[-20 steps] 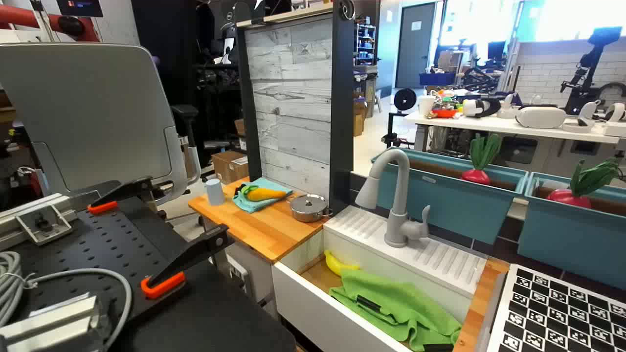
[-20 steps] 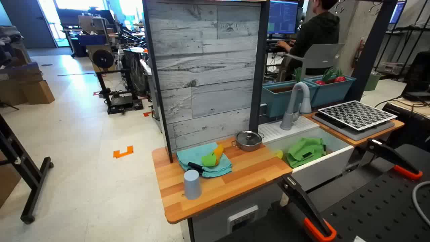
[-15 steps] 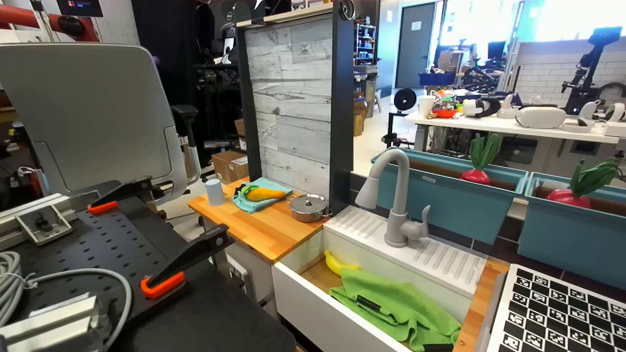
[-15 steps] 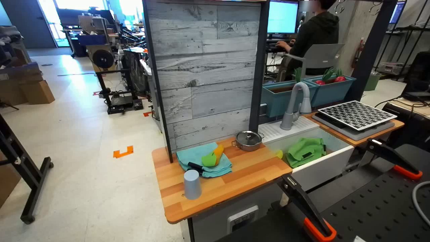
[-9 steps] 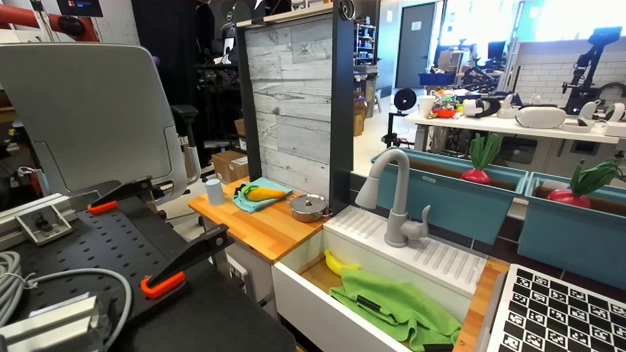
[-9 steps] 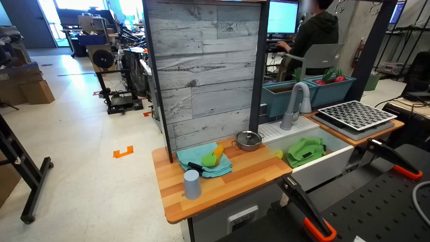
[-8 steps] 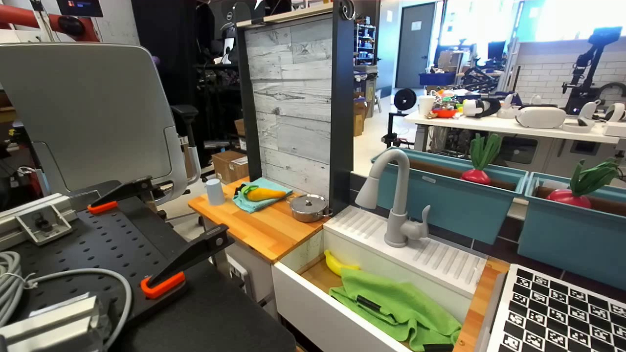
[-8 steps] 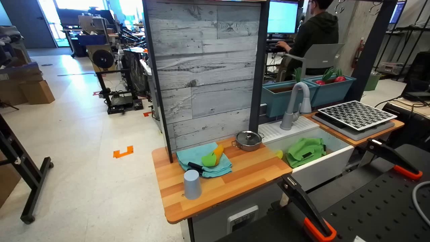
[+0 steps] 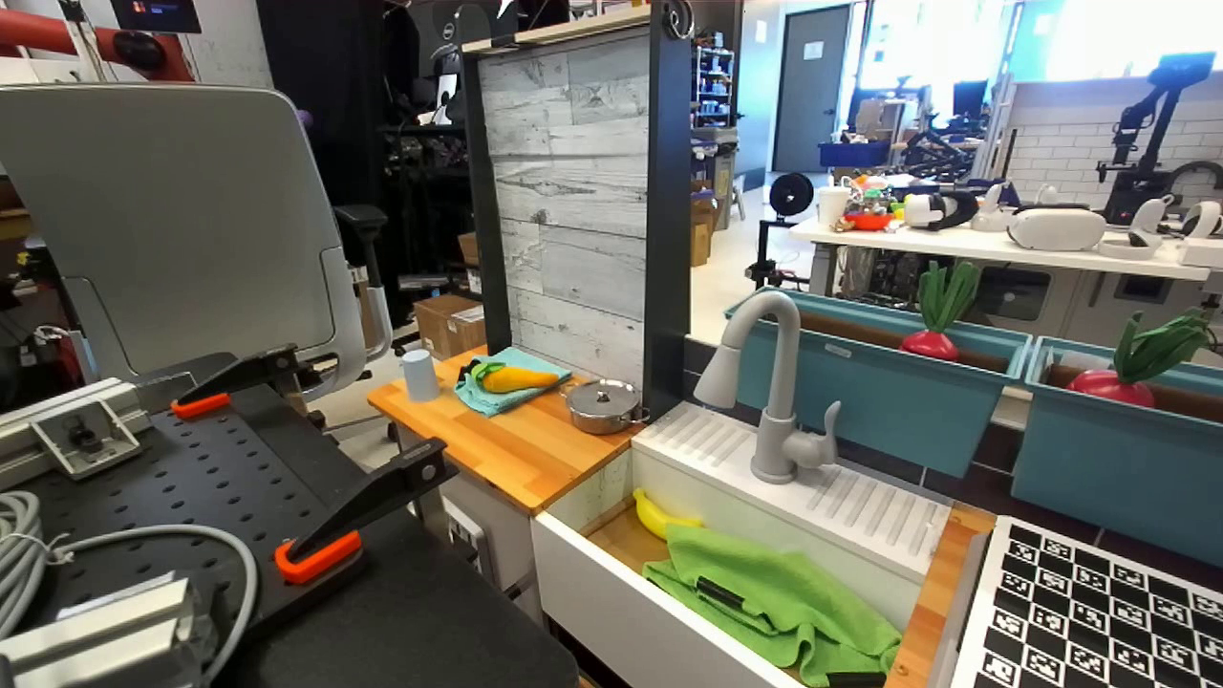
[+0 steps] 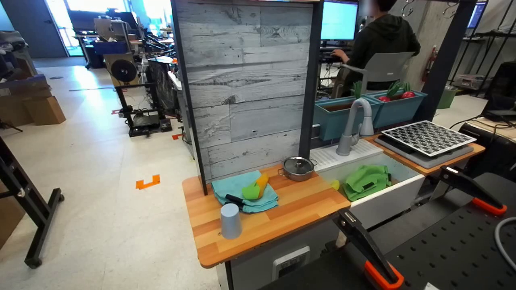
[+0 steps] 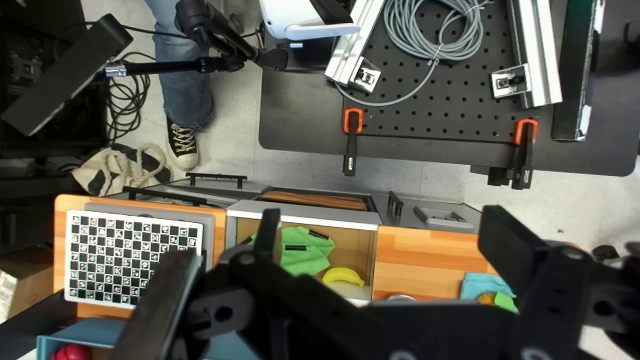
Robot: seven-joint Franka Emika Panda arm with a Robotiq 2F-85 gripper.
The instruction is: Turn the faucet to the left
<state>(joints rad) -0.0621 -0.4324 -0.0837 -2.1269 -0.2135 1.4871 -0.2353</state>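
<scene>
The grey faucet [image 9: 785, 382] stands upright at the back of the white sink [image 9: 611, 612]. It also shows in an exterior view [image 10: 349, 129]. Its arched spout bends down over the sink's back ledge, toward the left in one picture and the right in the other. A small lever [image 9: 829, 430] sticks out from its base. My gripper [image 11: 385, 230] shows only in the wrist view, high above the counter. Its fingers are wide apart with nothing between them. The faucet is hidden behind the gripper body there.
The sink holds a green cloth [image 9: 774, 592] and yellow banana [image 9: 661, 516]. A lidded pot [image 9: 604, 406], blue cloth with toy vegetable [image 10: 254, 191] and cup [image 10: 231, 221] stand on the wooden counter. Teal planters [image 9: 860, 382] sit behind the faucet; a checkered board [image 10: 428, 137] lies beside the sink.
The faucet and counter things stay still in both exterior views. Only the seated person in the background shifts a little and the monitor picture changes. No gripper shows in the earlier frames.
</scene>
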